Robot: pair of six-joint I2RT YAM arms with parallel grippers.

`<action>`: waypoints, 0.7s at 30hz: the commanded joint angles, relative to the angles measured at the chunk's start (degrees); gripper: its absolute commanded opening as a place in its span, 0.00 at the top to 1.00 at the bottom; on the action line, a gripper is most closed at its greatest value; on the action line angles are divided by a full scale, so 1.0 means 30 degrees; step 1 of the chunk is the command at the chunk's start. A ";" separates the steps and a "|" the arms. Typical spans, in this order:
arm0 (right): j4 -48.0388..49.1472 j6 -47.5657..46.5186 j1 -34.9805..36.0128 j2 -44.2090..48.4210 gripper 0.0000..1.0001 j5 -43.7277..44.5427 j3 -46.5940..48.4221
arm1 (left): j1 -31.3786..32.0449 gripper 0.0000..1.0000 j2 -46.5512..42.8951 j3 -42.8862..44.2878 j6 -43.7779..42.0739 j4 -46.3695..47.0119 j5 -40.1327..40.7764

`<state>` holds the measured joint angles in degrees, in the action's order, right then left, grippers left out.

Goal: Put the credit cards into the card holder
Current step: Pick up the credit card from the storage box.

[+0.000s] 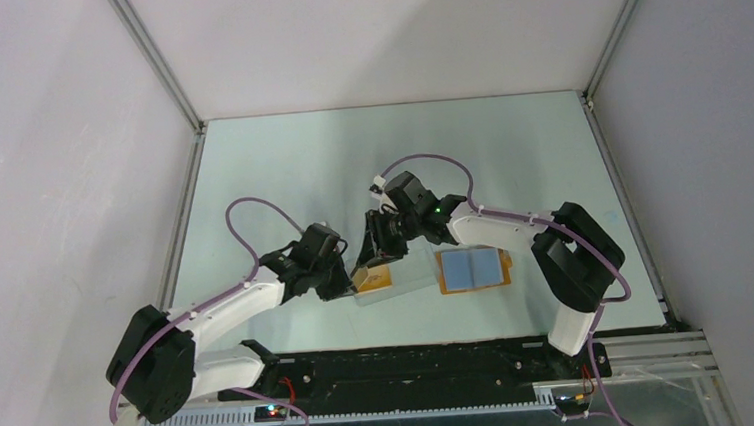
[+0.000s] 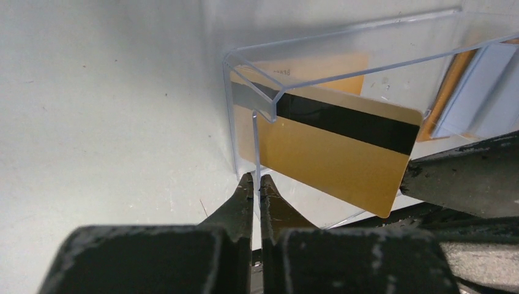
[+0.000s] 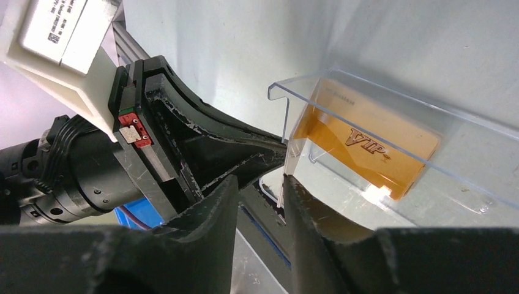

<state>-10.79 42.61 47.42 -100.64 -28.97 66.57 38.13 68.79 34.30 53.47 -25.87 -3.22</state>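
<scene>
A golden card with a dark stripe stands tilted at the left end of a clear plastic box. Its thin edge sits between my right gripper's fingers. It touches one finger and the other stands apart, so the gripper is open. A second golden card marked VIP lies inside the box. My left gripper is shut on the box's end wall. The card holder lies open, blue-grey pockets up, to the right of the box, and shows through the box in the left wrist view.
The two grippers, left and right, meet closely at the box's left end near the table's front middle. Metal frame rails and white walls enclose the pale table.
</scene>
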 commanded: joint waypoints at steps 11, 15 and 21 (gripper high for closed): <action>-0.1907 -0.1364 0.0159 0.0073 0.32 0.2009 0.0492 | -0.0010 1.00 0.0524 0.0297 -0.0838 -0.0155 0.0374; -0.2044 -0.1357 0.0159 -0.0173 0.35 0.2132 0.0648 | -0.0013 1.00 0.0596 0.0313 -0.0876 -0.0186 0.0357; -0.1055 -0.1018 0.0161 -0.0445 0.64 0.1120 0.0649 | 0.0000 1.00 0.0557 0.0336 -0.0950 -0.0295 0.0425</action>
<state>-16.16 39.46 47.53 -101.12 -23.79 66.57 38.13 69.30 34.72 52.49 -26.13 -3.46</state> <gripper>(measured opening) 0.411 0.036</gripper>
